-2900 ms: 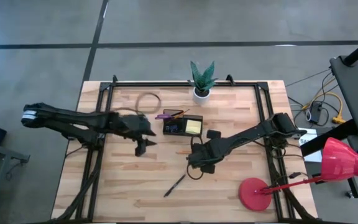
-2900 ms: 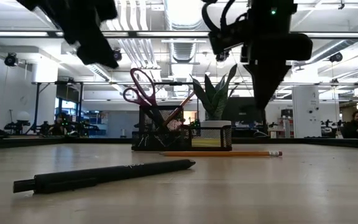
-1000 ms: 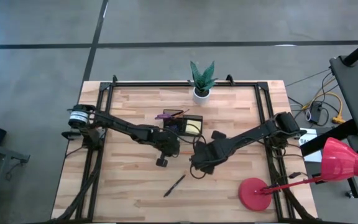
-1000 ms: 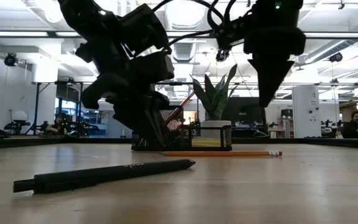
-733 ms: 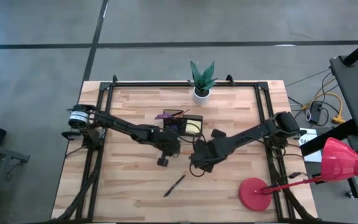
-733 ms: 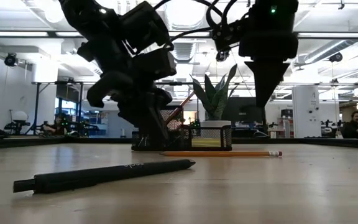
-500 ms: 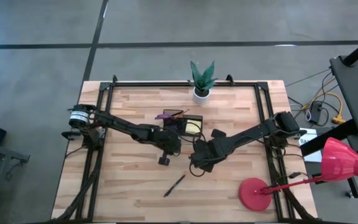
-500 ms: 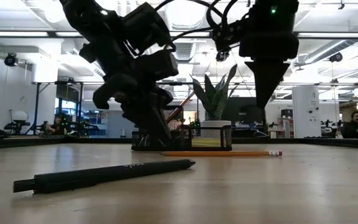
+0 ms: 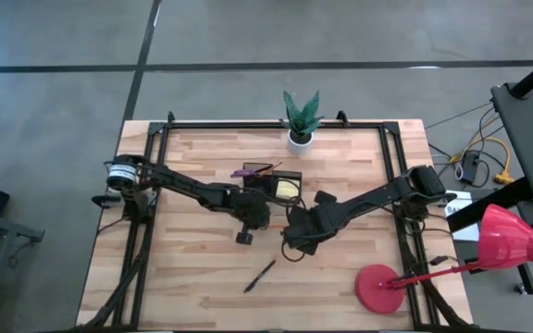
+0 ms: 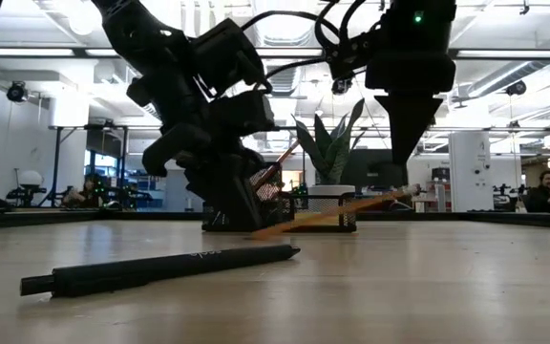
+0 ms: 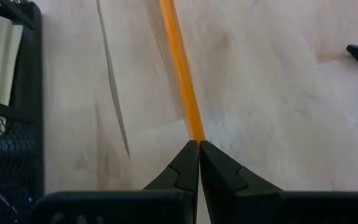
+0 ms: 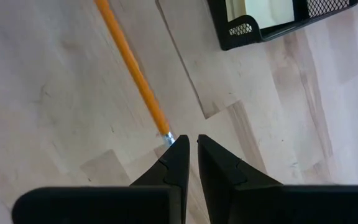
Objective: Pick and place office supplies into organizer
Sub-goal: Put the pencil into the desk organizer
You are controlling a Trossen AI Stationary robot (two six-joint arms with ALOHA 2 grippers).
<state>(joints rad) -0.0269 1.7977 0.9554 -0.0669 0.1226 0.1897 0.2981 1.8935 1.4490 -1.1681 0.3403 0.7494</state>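
Observation:
An orange pencil slants over the table in front of the black mesh organizer, and my left gripper is shut on its low end. Its eraser end is raised, just below my right gripper. That gripper points down with only a narrow slit between its fingers, and the pencil's metal collar lies just beside one fingertip. The organizer holds a yellow sticky pad and purple-handled scissors. A black pen lies flat nearer the table's front edge. My left gripper pinches the pencil's end opposite the eraser between its two fingertips. The fingers slant down from the table's left, and the pencil runs on beyond them. That held end stays low by the table, the eraser end up in the air.
A white pot with a green plant stands at the far edge behind the organizer. A red disc with a rod sits at the near right corner. Bare wood lies around the black pen.
The pencil lay flat on the table half a second ago. Now it slants, its eraser end risen toward my right gripper while the end at my left gripper stays low. My left arm has shifted slightly toward the table's right.

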